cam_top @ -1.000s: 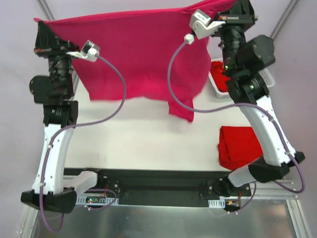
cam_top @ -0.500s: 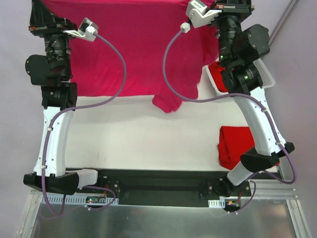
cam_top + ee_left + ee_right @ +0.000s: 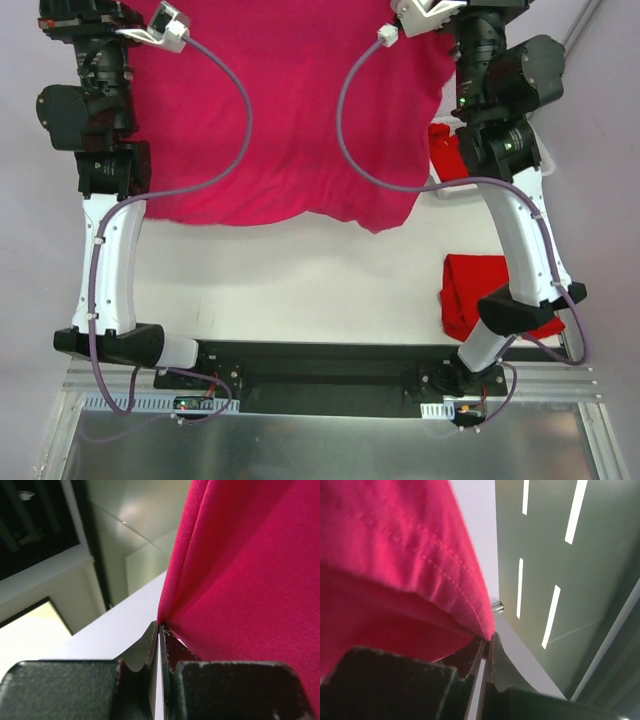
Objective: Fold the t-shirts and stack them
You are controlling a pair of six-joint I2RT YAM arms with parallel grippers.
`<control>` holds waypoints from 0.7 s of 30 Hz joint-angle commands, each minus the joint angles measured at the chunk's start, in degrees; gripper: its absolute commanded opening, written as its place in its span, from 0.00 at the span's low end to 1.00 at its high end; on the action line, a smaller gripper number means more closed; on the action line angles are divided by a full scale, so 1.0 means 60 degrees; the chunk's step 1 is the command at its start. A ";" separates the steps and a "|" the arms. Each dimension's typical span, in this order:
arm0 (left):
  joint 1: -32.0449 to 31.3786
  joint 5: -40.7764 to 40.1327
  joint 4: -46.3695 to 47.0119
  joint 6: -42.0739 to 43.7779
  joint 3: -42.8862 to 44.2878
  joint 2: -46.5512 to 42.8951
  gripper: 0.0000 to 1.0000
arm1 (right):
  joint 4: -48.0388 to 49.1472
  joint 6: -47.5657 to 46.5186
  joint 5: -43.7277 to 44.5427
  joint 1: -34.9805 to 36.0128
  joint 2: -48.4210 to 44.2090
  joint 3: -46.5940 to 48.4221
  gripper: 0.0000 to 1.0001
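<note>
Edges of pink shirt point(image 3: 300, 110) sit pinched in left gripper point(image 3: 159, 630) and right gripper point(image 3: 489, 642); I hold it above table point(image 3: 300, 275) so it hangs flat.

1. Found left arm point(image 3: 105, 250) and right arm point(image 3: 520, 230) stretched farther from their bases than a second ago, with wrists now at the far edge of the top view.
2. Found magenta t-shirt point(image 3: 300, 120) carried along; upper edge, earlier slanted and in view, now out of frame.
3. Noted cloth spread wider and flatter; lower edge, earlier straight with one sleeve hanging well below, now a shallow curve.
4. Noted white basket point(image 3: 455, 193) now mostly hidden behind right arm and cloth.
5. Noted folded red t-shirt point(image 3: 470, 295) overlapped more by right arm's lower link.
</note>
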 commanded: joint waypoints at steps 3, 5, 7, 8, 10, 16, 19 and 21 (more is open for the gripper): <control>0.0104 -0.0926 0.0828 -0.0087 -0.2176 -0.1774 0.00 | 0.1839 -0.1013 0.0750 -0.0044 -0.3200 -0.5025 0.01; 0.0090 -0.0809 0.0947 -0.0174 -0.4310 -0.2655 0.00 | 0.2119 -0.0617 0.0957 -0.0087 -0.4125 -0.7163 0.01; 0.0104 -0.0736 0.1006 -0.0146 -0.4951 -0.2774 0.00 | 0.2091 -0.0266 0.0915 -0.0292 -0.4317 -0.7686 0.01; 0.0104 -0.0648 0.1006 -0.0059 -0.4794 -0.2658 0.00 | 0.2018 -0.0279 0.0740 -0.0409 -0.4202 -0.7441 0.01; 0.0104 -0.0458 0.0890 0.0030 -0.3222 -0.1886 0.00 | 0.1828 -0.0323 0.0315 -0.0731 -0.3647 -0.6246 0.01; 0.0031 -0.0836 0.0142 -0.0042 0.1007 0.0141 0.00 | 0.0727 -0.0615 0.0253 -0.0996 -0.0920 -0.0686 0.01; 0.0060 -0.1599 0.0171 -0.0642 -0.1326 -0.0851 0.00 | 0.1283 -0.0061 0.0913 -0.1025 -0.2306 -0.3883 0.01; 0.0075 -0.1498 0.0491 -0.0891 -0.3186 -0.1860 0.00 | 0.1649 0.0261 0.1016 -0.1113 -0.3447 -0.6572 0.01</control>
